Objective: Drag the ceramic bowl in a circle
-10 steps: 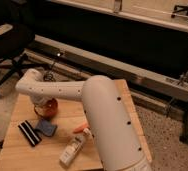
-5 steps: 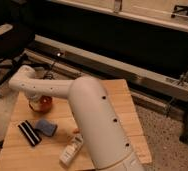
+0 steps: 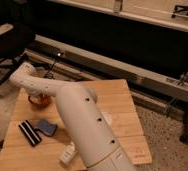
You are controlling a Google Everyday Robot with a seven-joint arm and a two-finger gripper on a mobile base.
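The ceramic bowl (image 3: 38, 100), small, round and glossy red-orange, sits on the wooden table (image 3: 117, 107) near its far left part. My white arm (image 3: 82, 125) reaches from the bottom middle up to the left and covers the bowl's right side. The gripper (image 3: 43, 93) is at the end of the arm, down at the bowl and mostly hidden behind the wrist. I cannot tell whether it touches the bowl.
A black and white striped object (image 3: 29, 132) and a blue cloth (image 3: 47, 127) lie at the front left. A white bottle (image 3: 67, 154) lies by the arm's base. An office chair (image 3: 4, 47) stands on the left. A metal rail (image 3: 137, 75) runs behind the table.
The arm has swung to the left and its wrist now sits farther left. The bowl has shifted slightly left with it.
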